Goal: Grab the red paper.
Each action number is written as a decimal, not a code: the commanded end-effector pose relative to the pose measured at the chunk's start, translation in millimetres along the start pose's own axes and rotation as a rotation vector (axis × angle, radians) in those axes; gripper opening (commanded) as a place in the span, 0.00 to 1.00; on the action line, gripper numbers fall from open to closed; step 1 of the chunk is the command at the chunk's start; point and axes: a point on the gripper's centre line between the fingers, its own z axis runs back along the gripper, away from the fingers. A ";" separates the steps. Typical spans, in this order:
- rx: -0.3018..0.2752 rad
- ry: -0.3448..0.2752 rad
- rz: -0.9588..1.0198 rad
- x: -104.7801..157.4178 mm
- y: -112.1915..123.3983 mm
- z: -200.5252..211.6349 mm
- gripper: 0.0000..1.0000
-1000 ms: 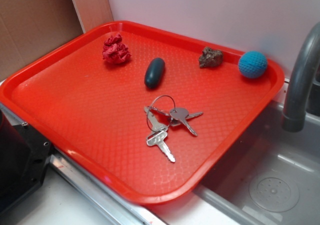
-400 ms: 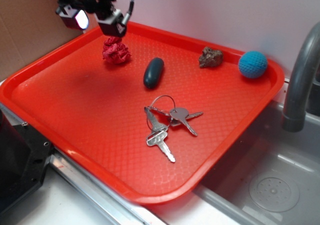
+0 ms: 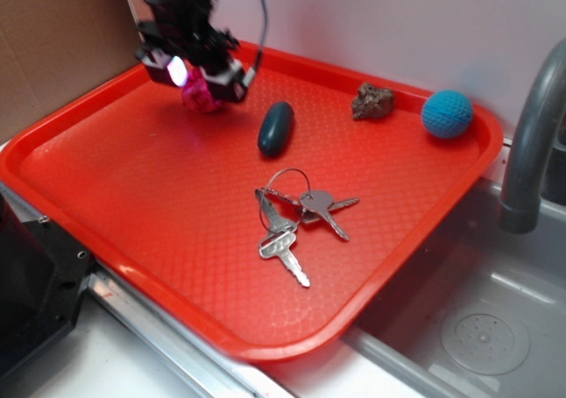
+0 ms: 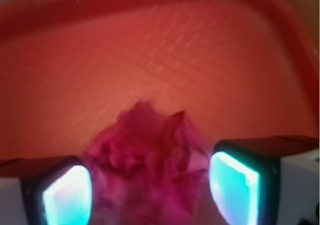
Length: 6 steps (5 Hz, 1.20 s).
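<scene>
The red paper (image 3: 200, 98), a crimson-pink crumpled wad, lies at the far left of the red tray (image 3: 133, 177). My gripper (image 3: 203, 84) has come down over it, and one lit pad (image 3: 174, 71) shows on its left. In the wrist view the paper (image 4: 147, 155) fills the space between my gripper's (image 4: 150, 190) two glowing pads (image 4: 67, 195). The jaws stand apart on either side of the wad. The left pad is at its edge and a thin gap shows at the right pad (image 4: 232, 182). The tray floor (image 4: 150, 60) lies beyond.
On the tray lie a dark oval object (image 3: 275, 129), a brown rock (image 3: 372, 102), a blue ball (image 3: 447, 114) and a bunch of keys (image 3: 292, 217). A grey faucet (image 3: 531, 141) and sink (image 3: 478, 327) are at the right. A cardboard wall (image 3: 53, 44) stands at the left.
My gripper came in from the upper left and dropped down over the red paper, which now sits between its jaws. The other objects have not moved.
</scene>
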 end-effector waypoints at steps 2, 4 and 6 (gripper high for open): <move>-0.026 -0.025 -0.111 -21.7 -5.2 31.7 0.00; -0.259 0.031 -0.221 -78.4 -12.1 149.8 0.00; -0.150 0.053 -0.244 -64.1 -33.7 221.3 0.00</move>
